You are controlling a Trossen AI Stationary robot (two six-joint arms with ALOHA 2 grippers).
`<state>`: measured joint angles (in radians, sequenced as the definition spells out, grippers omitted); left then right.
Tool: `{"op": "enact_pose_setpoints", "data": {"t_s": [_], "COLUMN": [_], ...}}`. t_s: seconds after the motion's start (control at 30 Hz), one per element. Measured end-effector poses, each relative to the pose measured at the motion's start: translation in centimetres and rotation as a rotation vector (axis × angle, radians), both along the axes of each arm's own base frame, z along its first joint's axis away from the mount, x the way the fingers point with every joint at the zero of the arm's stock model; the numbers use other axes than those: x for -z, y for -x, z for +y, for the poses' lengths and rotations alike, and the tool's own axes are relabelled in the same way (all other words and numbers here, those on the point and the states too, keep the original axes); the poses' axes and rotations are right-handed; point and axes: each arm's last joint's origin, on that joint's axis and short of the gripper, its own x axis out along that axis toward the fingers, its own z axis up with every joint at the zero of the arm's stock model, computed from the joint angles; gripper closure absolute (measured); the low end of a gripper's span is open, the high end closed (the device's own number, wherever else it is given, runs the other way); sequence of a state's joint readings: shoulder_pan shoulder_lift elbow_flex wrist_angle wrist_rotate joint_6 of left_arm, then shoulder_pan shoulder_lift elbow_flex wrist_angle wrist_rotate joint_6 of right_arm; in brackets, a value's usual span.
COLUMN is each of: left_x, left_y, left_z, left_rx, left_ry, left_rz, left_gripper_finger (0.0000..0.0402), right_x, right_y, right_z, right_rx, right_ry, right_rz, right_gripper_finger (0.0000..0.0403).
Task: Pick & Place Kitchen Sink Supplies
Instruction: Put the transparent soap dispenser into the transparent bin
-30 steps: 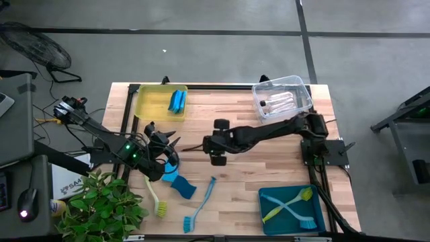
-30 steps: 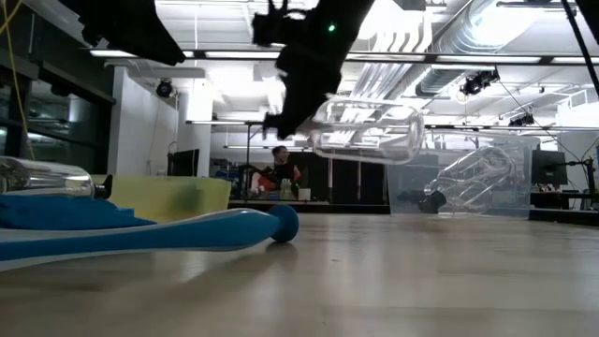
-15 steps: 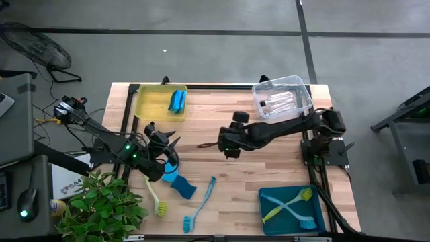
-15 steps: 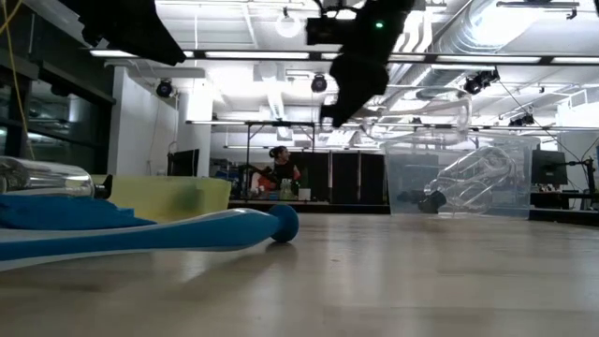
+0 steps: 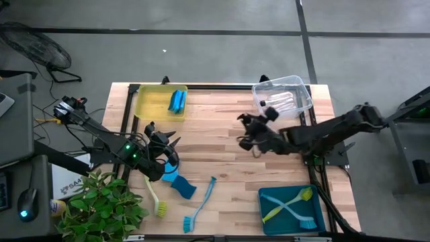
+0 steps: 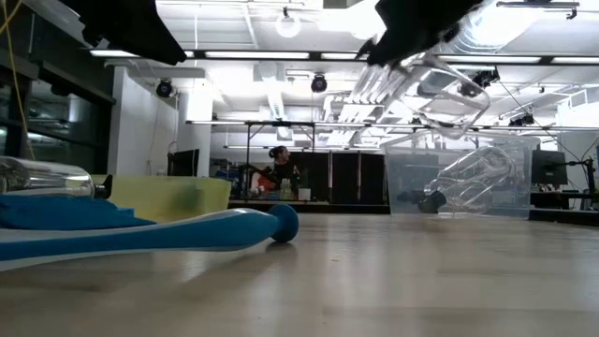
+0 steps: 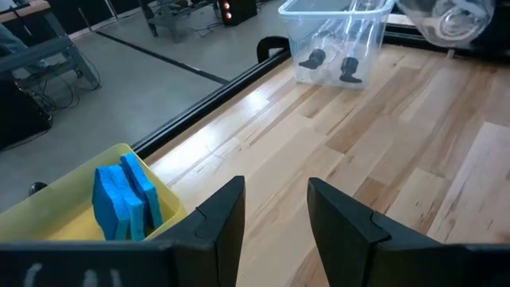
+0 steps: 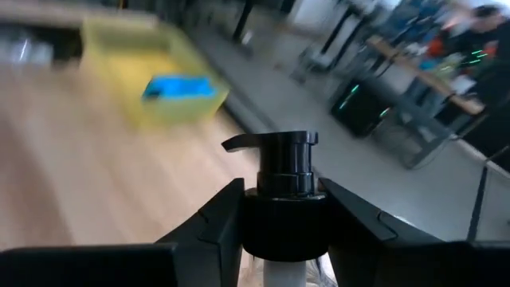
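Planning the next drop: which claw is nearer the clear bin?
Right. The right claw, gripping a bottle, is beside the clear bin; the left claw is across the table.

a clear plastic bottle (image 8: 280, 199) with a black pump top is clamped at its neck between the right gripper's (image 5: 254, 136) fingers (image 8: 213, 223), lifted off the tabletop (image 5: 222, 114) near its middle. two more clear bottles (image 7: 333, 48) lie in the clear bin (image 5: 304, 101). blue sponges (image 5: 177, 100) stand on edge in the yellow bin (image 5: 144, 104). another blue sponge (image 5: 181, 185) lies on the tabletop by a blue brush (image 5: 201, 202) and a yellow-green brush (image 5: 154, 196). two brushes (image 5: 290, 207) lie crossed in the teal bin (image 5: 265, 216)
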<state>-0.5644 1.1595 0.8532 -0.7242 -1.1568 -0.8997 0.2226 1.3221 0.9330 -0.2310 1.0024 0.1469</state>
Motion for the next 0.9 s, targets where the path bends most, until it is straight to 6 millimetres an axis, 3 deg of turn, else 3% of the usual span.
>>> {"op": "enact_pose_setpoints", "data": {"t_s": [0.2,0.47,0.67,0.9], "left_x": [0.0,-0.1,-0.1,-0.1], "left_y": [0.0,-0.1,-0.1,-0.1], "left_z": [0.0,0.0,0.0,0.0], "left_rx": [-0.001,-0.004,-0.004,-0.004], "left_ry": [0.001,0.003,0.002,0.003], "left_rz": [-0.004,-0.012,-0.013,-0.015], "left_gripper_finger": [0.0268,0.0268,0.0268,0.0268], "right_x": [-0.1,2.2,3.4,3.1], "right_y": [3.9,7.6,9.1,9.7], "right_z": [-0.1,-1.9,-3.9,-6.3], "right_rx": [0.076,0.155,0.22,0.265], "right_ry": [0.041,0.008,0.016,0.053], "right_rz": [-0.274,-0.57,-0.725,-0.842], "right_gripper_finger": [0.0273,0.0273,0.0273,0.0273]}}
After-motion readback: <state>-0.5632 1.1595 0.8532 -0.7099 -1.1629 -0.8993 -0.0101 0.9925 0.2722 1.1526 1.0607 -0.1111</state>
